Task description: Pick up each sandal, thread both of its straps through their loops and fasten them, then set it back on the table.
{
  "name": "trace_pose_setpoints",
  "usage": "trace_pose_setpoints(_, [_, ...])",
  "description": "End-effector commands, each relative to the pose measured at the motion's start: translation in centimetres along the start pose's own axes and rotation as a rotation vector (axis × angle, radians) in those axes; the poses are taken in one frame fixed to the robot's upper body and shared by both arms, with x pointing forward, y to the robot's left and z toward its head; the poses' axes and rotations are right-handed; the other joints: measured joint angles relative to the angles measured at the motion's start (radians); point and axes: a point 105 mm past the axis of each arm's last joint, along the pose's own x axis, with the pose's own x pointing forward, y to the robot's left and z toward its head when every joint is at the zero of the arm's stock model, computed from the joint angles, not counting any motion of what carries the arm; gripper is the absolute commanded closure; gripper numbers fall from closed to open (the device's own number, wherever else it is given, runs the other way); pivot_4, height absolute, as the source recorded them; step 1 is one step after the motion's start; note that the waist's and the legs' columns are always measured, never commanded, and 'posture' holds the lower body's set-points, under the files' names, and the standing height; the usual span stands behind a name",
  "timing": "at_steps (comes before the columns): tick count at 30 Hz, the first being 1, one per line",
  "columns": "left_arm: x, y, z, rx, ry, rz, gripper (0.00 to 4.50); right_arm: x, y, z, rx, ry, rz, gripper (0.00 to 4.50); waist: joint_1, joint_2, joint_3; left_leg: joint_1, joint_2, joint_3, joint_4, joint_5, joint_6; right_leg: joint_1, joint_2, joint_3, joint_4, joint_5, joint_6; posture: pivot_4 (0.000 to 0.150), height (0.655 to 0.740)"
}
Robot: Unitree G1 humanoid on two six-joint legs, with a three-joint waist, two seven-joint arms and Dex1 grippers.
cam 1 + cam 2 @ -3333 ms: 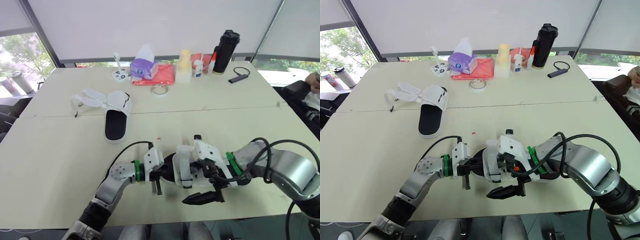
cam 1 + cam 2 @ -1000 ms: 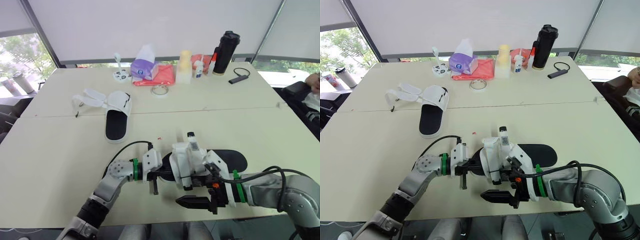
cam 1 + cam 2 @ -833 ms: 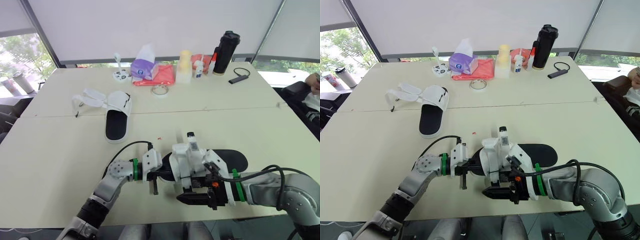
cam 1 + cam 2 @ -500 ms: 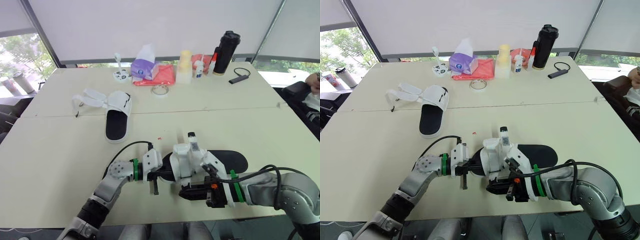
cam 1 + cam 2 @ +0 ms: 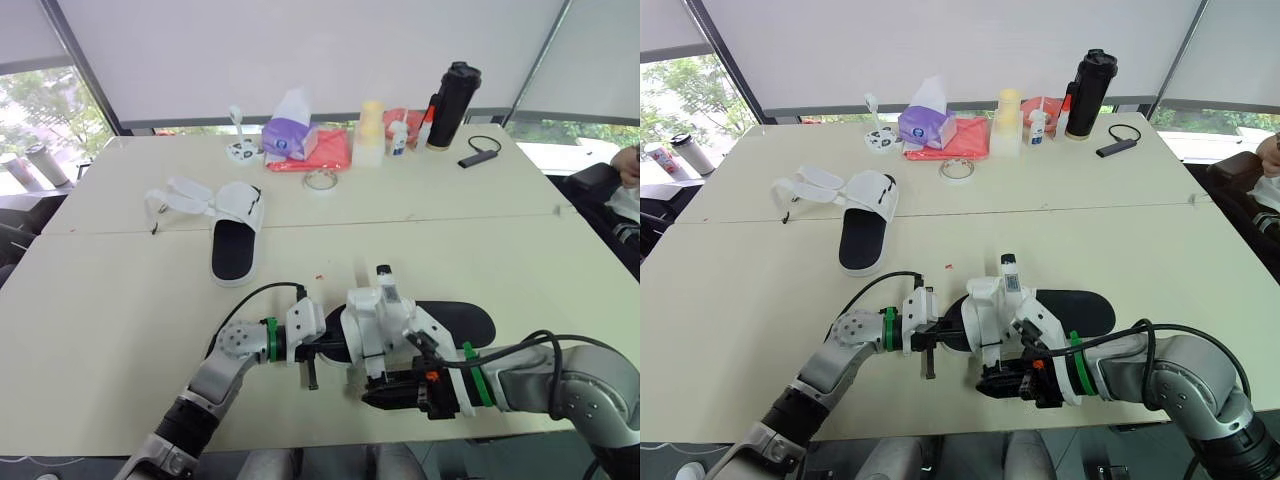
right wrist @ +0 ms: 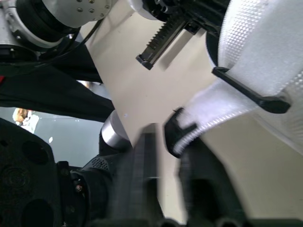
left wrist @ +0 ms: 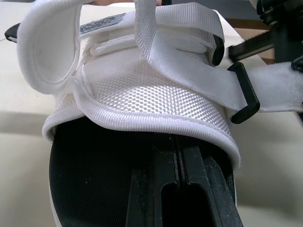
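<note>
I have my left claw at the toe end of the sandal (image 5: pixel 450 318). That claw is shut over the black sole, under the white top. The heel is pointing away from the left claw and seems to be lying on the surface (image 5: pixel 120 330), just past my right claw (image 5: pixel 375 392).

My right claw is sitting close beside the white top, across from the left claw. The end of a strap (image 6: pixel 213 106) is poking out right at its tip. I cannot tell if this claw is pinching the strap or letting it go. The strap looks to be going through the black loop (image 6: pixel 251 92), very near the right claw.

I am thinking the sandal is light and easy to lift. The sole is looking firm. The strap is looking soft and floppy, so it is going to bend and slip. I am guessing the best place to pinch it is near its dark tip, then pull it flat and press it down.

The other sandal (image 5: pixel 236 225) is lying far beyond my left claw, with its straps hanging loose.
</note>
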Motion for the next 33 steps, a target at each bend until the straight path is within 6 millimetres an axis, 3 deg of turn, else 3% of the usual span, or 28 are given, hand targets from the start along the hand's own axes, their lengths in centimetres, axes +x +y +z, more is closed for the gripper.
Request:
trace_pose_setpoints(1, [0.0, -0.6, -1.6, -0.037, 0.064, -0.003, 4.5, -0.2, 0.2, 0.3, -0.027, -0.005, -0.003, 2.14, 0.0, 0.0, 0.0, 0.0, 0.0, 0.0, 0.0, 0.0, 0.0, 0.0, 0.0, 0.0, 0.0, 0.0, 0.0, 0.15, 0.74])
trace_pose_setpoints(17, [0.1, -0.6, -1.5, -0.035, 0.063, -0.005, 4.5, 0.0, -0.9, 0.4, 0.03, -0.026, -0.032, 2.14, 0.0, 0.0, 0.0, 0.0, 0.0, 0.0, 0.0, 0.0, 0.0, 0.0, 0.0, 0.0, -0.001, 0.0, 0.0, 0.15, 0.74])
trace_pose_setpoints(20, [0.1, -0.6, -1.5, -0.035, 0.062, -0.005, 4.5, -0.1, -0.8, 0.6, 0.04, -0.042, -0.02, 3.02, 0.0, 0.0, 0.0, 0.0, 0.0, 0.0, -0.001, 0.0, 0.0, 0.0, 0.0, 0.0, -0.001, 0.0, 0.0, 0.15, 0.74])
trace_pose_setpoints(23, [0.1, -0.6, -1.5, -0.036, 0.061, -0.005, 4.5, -0.2, -0.7, 0.6, 0.037, -0.039, -0.016, 4.4, 0.0, 0.0, 0.0, 0.0, 0.0, 0.0, -0.001, 0.0, 0.0, 0.0, 0.0, 0.0, -0.001, 0.0, 0.0, 0.15, 0.74])
trace_pose_setpoints(29, [0.2, -0.6, -1.5, -0.039, 0.059, -0.005, 4.5, -0.3, -0.4, 0.6, 0.031, -0.034, -0.002, 4.4, 0.0, 0.0, 0.0, 0.0, 0.0, 0.0, -0.001, 0.0, 0.0, 0.0, 0.0, 0.0, -0.001, 0.0, 0.0, 0.15, 0.74])
trace_pose_setpoints(33, [0.3, -0.6, -1.5, -0.039, 0.059, -0.003, 4.5, -0.6, 0.8, -0.5, -0.012, 0.057, 0.033, 4.4, 0.002, 0.0, 0.0, -0.001, 0.0, 0.0, -0.001, 0.0, 0.0, 0.0, 0.0, 0.0, -0.001, 0.0, 0.0, 0.15, 0.74])
